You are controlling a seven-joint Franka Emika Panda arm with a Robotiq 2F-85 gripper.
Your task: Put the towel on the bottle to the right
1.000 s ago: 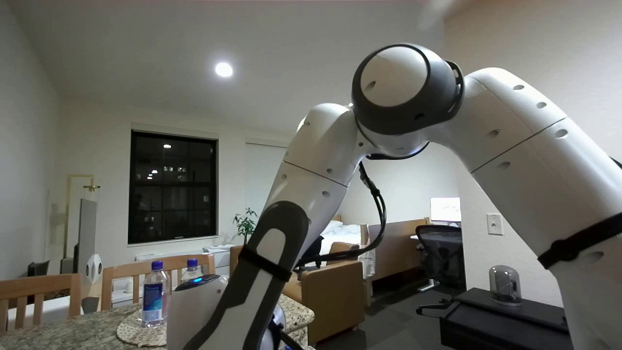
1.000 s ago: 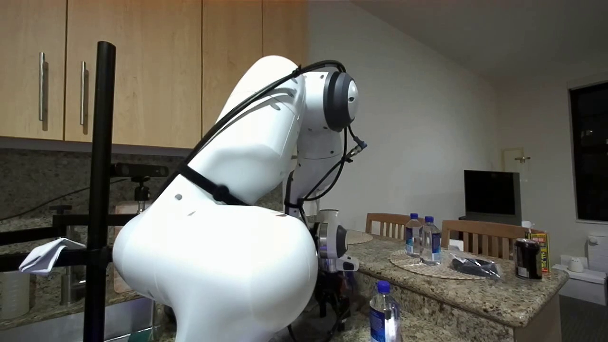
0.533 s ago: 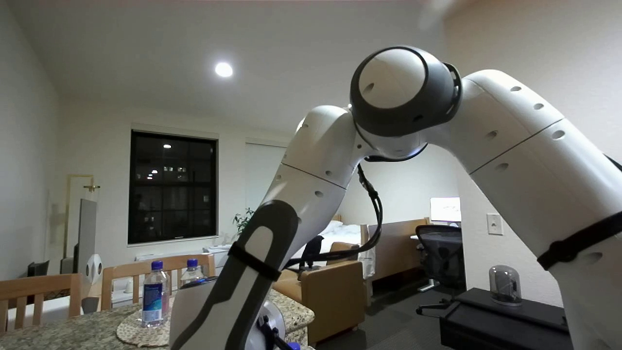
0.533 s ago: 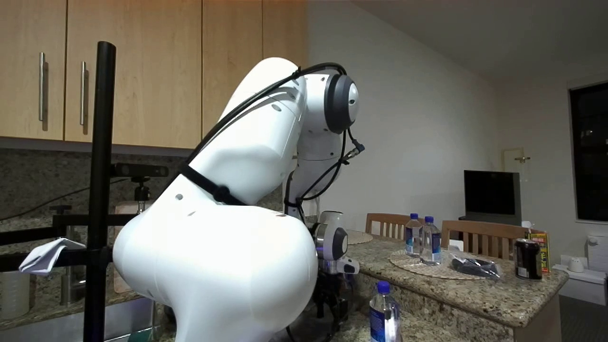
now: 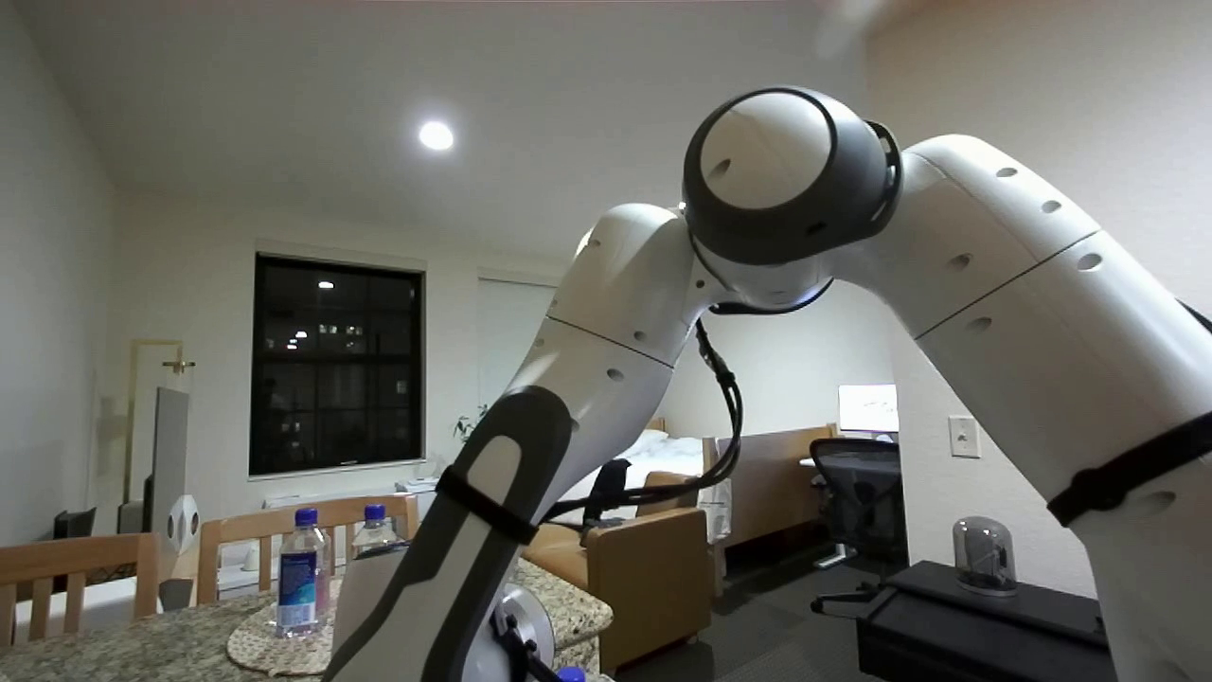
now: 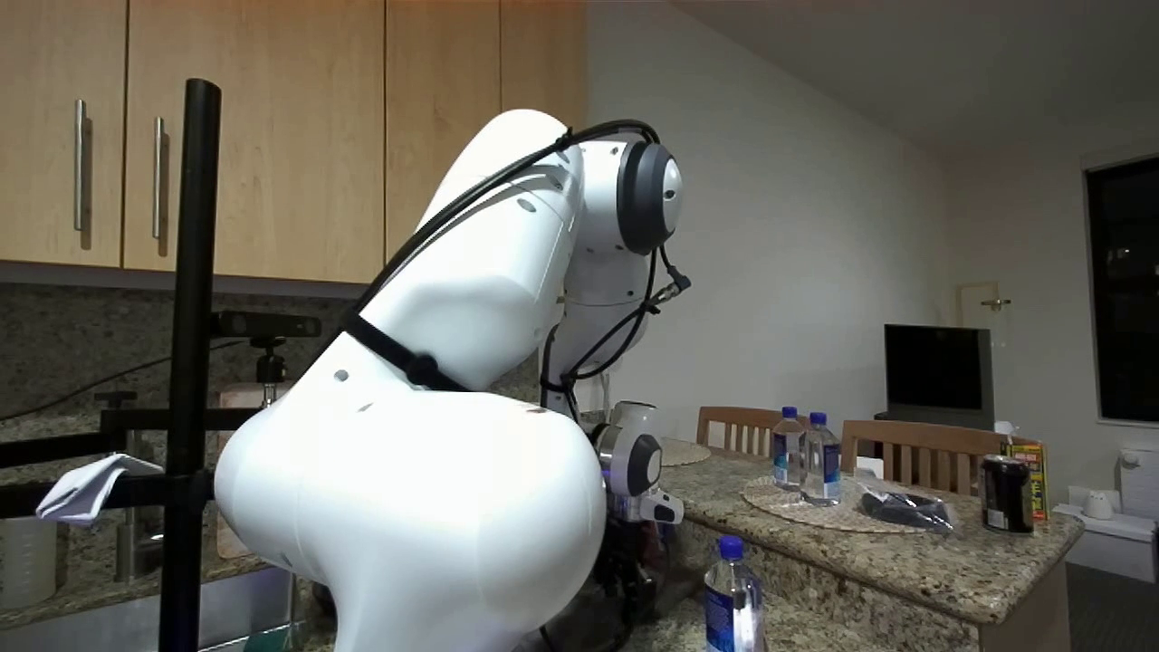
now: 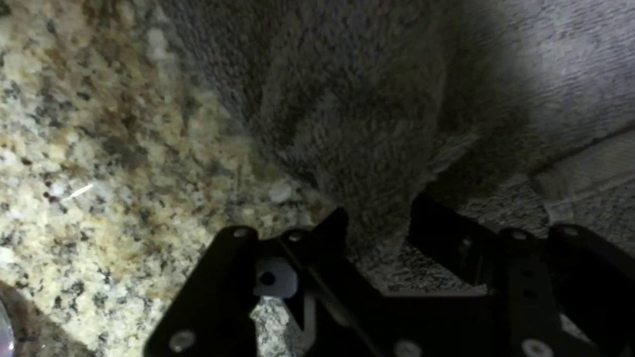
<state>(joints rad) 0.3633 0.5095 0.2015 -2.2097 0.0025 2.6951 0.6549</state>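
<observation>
The towel (image 7: pixel 357 99) is grey and fluffy; in the wrist view it spreads from the top and right over the speckled stone counter. A raised fold of it narrows down into my gripper (image 7: pixel 379 218), whose black fingers press against the fold from both sides. In an exterior view the gripper (image 6: pixel 625 580) hangs low over the counter beside the arm, its tips hard to make out and the towel largely hidden. A clear bottle (image 6: pixel 733 602) with a blue cap stands upright on the lower counter, to the right of the gripper there.
More capped bottles (image 6: pixel 821 462) stand on a round woven mat (image 6: pixel 815 514) on the raised counter (image 6: pixel 914 566). A plastic bag (image 6: pixel 905 507) and a dark can (image 6: pixel 1007 493) are nearby. A black post (image 6: pixel 190 362) rises beside the arm, with a white cloth (image 6: pixel 95 489) on its crossbar.
In the exterior views the forearm has swung slightly to the left and the wrist has tilted a little. The lower bottle's cap is still in sight beside the wrist. The bottles stand still.
</observation>
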